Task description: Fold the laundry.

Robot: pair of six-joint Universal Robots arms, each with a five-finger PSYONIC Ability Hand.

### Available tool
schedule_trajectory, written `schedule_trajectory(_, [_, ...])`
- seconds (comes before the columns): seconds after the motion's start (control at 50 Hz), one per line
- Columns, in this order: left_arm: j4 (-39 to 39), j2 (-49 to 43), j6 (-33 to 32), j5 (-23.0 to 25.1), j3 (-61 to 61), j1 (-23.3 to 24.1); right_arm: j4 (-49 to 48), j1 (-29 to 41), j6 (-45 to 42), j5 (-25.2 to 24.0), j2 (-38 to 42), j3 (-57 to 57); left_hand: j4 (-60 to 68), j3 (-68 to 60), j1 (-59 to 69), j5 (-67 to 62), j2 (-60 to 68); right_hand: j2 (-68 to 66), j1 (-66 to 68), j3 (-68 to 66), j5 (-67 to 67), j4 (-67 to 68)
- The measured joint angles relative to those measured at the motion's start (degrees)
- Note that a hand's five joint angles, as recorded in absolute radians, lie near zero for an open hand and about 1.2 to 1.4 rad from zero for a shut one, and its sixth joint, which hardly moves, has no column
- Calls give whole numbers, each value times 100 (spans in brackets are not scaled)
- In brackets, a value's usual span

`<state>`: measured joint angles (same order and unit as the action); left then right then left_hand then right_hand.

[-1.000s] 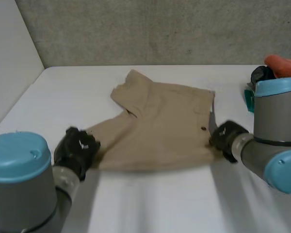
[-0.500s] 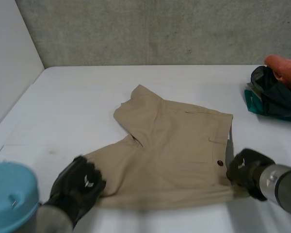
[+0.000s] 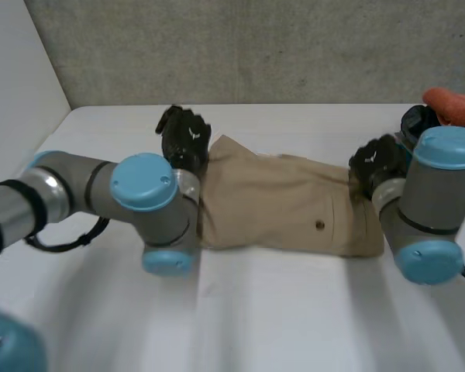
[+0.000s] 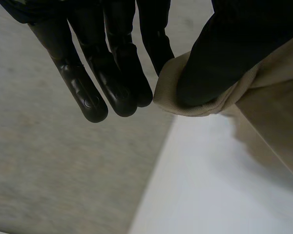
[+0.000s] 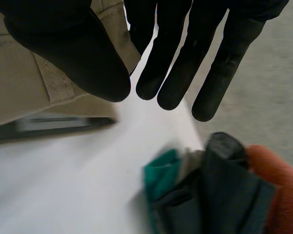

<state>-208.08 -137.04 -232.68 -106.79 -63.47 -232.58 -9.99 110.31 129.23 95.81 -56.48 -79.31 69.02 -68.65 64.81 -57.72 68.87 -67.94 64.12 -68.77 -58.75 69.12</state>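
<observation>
**Both hands pinch the far edge of the tan shorts**

The tan shorts point(image 3: 287, 213) lie on the white table point(image 3: 279, 333), doubled over into a wide band that runs across between the two arms. A small dark button point(image 3: 319, 225) shows on the upper layer, towards the right end.

The left hand point(image 3: 184, 139) sits at the far left corner of the shorts, by the edge nearest the grey wall point(image 3: 256, 46). In the left wrist view its thumb point(image 4: 224, 53) presses down on a rolled hem of the cloth point(image 4: 273, 97) and clamps it against the fingers point(image 4: 122, 73), which are held nearly straight. The pinched hem is lifted a little off the table.

The right hand point(image 3: 376, 163) is at the far right corner of the shorts. In the right wrist view its thumb point(image 5: 73, 44) lies over a stitched band of the tan cloth point(image 5: 19, 83), and the edge of that band is nipped between the thumb and the straight fingers point(image 5: 205, 58).

Just past the right hand's fingertips a pile of clothes point(image 5: 219, 185) rests on the table, apart from the shorts. It holds a teal piece, a dark piece and an orange piece. In the head view the pile point(image 3: 449, 108) sits at the right edge of the table, beside the right arm.
</observation>
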Motion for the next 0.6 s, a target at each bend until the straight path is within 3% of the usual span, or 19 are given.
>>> schedule_trajectory(0.14, [-838, -1091, -432, 165, 1206, -216, -1022, 1, -62, 277, 918, 882, 0, 0, -5, 0, 0, 0, 0, 0, -1, 0])
schedule_trajectory(0.34, [-1027, -2520, -423, 684, 2860, -289, -2235, 18, -731, 645, 2047, 1807, 0, 0, -5, 0, 1, 0, 0, 0, -1, 0])
schedule_trajectory(0.38, [-1029, -2686, -364, 818, 3047, -282, -2382, 24, -883, 709, 2189, 1927, 0, 0, -5, 0, 1, 1415, -1218, 1421, 1318, -1314])
schedule_trajectory(0.42, [-1038, -2805, -274, 980, 3167, -264, -2507, 33, -1005, 761, 2316, 2037, -1659, 1610, -1420, 1534, -1647, 3500, -3236, 3332, 3444, -3333])
schedule_trajectory(0.48, [-1082, -2857, -175, 1128, 3195, -239, -2587, 40, -1038, 768, 2392, 2111, -3788, 3670, -3860, 3624, -3867, 5253, -4852, 5257, 5322, -5266])
schedule_trajectory(0.52, [-1141, -2836, -130, 1182, 3176, -223, -2600, 43, -972, 738, 2398, 2128, -5308, 5181, -5247, 5109, -5261, 5516, -5032, 5596, 5576, -5596])
schedule_trajectory(0.6, [-1321, -2597, -72, 1189, 2999, -202, -2507, 38, -583, 547, 2232, 2053, -5735, 5653, -5384, 5491, -5715, 5526, -5032, 5630, 5577, -5627])
